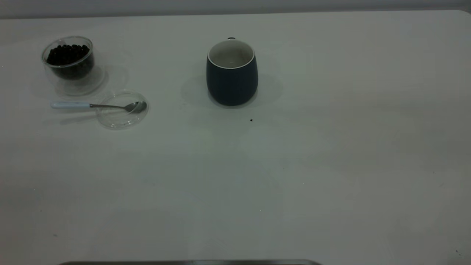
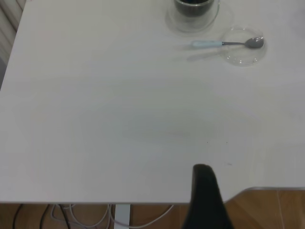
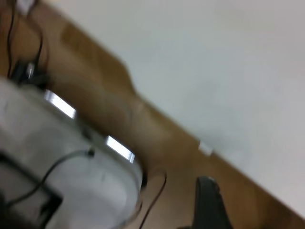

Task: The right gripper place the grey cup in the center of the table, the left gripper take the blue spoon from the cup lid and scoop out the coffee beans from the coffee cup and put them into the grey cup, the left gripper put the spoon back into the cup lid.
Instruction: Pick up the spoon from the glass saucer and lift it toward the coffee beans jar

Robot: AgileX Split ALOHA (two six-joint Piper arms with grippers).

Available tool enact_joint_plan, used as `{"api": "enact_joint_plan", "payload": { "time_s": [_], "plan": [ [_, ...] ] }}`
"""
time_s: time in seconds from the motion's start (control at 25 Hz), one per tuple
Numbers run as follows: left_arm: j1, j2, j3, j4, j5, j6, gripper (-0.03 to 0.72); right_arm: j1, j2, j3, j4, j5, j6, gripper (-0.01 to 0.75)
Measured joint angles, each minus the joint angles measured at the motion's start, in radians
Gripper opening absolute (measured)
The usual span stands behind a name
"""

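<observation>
Grey cup (image 1: 232,79) already stands mid-surface; blue spoon (image 1: 97,106) lies across the cup lid (image 1: 121,117) at nine o'clock. I cannot tell my left tool's (image 2: 206,191) spread. Pinching that thin handle risks flipping the lid.

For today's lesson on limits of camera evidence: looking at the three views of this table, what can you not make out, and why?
- Grey cup: its handle is almost wholly hidden behind the body in the exterior view; whether any beans lie inside is unclear.
- Coffee cup: cut off by the edge in the left wrist view.
- Left tool: only one dark tip shows; the view can't show whether it is open.
- Right tool: blurred, off the table; same limit.
</observation>
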Motion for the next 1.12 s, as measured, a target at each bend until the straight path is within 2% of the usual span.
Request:
{"api": "enact_joint_plan", "payload": {
  "time_s": [0.36,0.56,0.72,0.92,1.12],
  "plan": [
    [0.000,0.000,0.000,0.000,0.000,0.000,0.592,-0.258,-0.410,0.067,-0.066,-0.050,0.043,0.462],
    [0.000,0.000,0.000,0.000,0.000,0.000,0.592,-0.356,-0.506,0.067,-0.076,-0.050,0.063,0.462],
    [0.000,0.000,0.000,0.000,0.000,0.000,0.592,-0.395,-0.553,0.067,-0.076,-0.047,0.068,0.462],
    [0.000,0.000,0.000,0.000,0.000,0.000,0.592,-0.404,-0.608,0.071,-0.076,-0.039,0.070,0.462],
    [0.000,0.000,0.000,0.000,0.000,0.000,0.592,-0.405,-0.630,0.162,-0.072,-0.074,0.084,0.462]
  ]
}}
